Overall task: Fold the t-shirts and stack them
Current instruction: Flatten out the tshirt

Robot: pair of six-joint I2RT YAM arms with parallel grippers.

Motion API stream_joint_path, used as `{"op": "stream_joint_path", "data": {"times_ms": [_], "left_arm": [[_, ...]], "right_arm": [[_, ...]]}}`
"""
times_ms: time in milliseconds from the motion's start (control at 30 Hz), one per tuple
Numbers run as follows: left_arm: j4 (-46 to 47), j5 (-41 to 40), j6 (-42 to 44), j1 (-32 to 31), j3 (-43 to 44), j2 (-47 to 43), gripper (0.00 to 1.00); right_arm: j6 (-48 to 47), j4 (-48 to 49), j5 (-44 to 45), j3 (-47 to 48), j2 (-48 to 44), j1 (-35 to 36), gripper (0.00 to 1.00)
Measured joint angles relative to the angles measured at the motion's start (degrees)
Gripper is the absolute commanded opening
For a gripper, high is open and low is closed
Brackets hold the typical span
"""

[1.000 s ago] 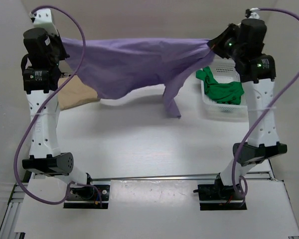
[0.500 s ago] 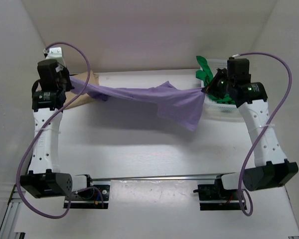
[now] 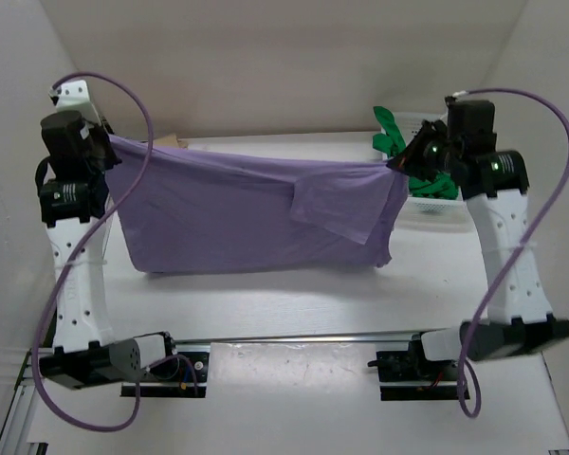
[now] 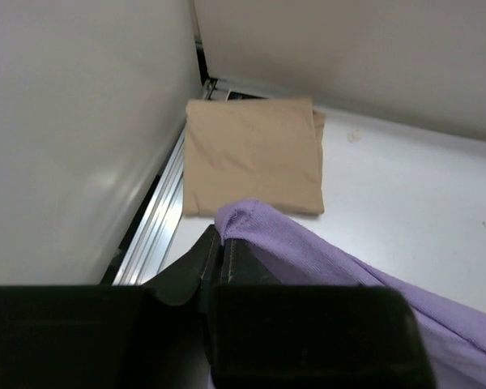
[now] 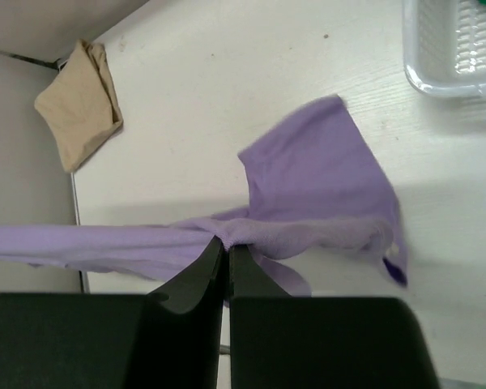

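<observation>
A purple t-shirt (image 3: 237, 213) hangs stretched between my two grippers above the table, its lower edge near the table top. My left gripper (image 3: 109, 142) is shut on its left top corner, seen in the left wrist view (image 4: 220, 235). My right gripper (image 3: 398, 163) is shut on its right top corner, seen in the right wrist view (image 5: 227, 243). One sleeve (image 3: 337, 213) lies folded over the front at the right. A folded tan t-shirt (image 4: 253, 154) lies flat at the far left corner of the table (image 3: 284, 294). A green t-shirt (image 3: 394, 140) lies in the basket.
A white plastic basket (image 3: 427, 194) stands at the far right, behind my right arm; its corner shows in the right wrist view (image 5: 445, 57). White walls close the left, back and right sides. An aluminium rail (image 4: 150, 231) runs along the left table edge.
Both grippers came down, and the purple shirt went from a sagging, bunched band to a wide flat sheet hanging between them.
</observation>
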Motion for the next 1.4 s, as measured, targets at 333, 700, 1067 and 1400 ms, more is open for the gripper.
{"op": "stream_joint_path", "data": {"times_ms": [333, 700, 1067, 1400], "left_arm": [[-0.33, -1.18, 0.02, -2.69, 27.96, 29.4, 0.1], [3.06, -3.52, 0.02, -4.17, 51.08, 45.31, 0.1], [6.23, -3.48, 0.0, -4.63, 37.7, 36.98, 0.1], [5.38, -2.93, 0.02, -4.63, 0.07, 18.82, 0.1]], "right_arm": [[5.88, 7.08, -9.97, 35.5, 37.29, -5.22, 0.0], [18.84, 35.85, -6.88, 37.77, 39.89, -5.7, 0.0], [16.11, 37.64, -7.48, 23.56, 27.82, -5.73, 0.0], [10.43, 27.93, -9.97, -18.75, 9.75, -5.68, 0.0]]}}
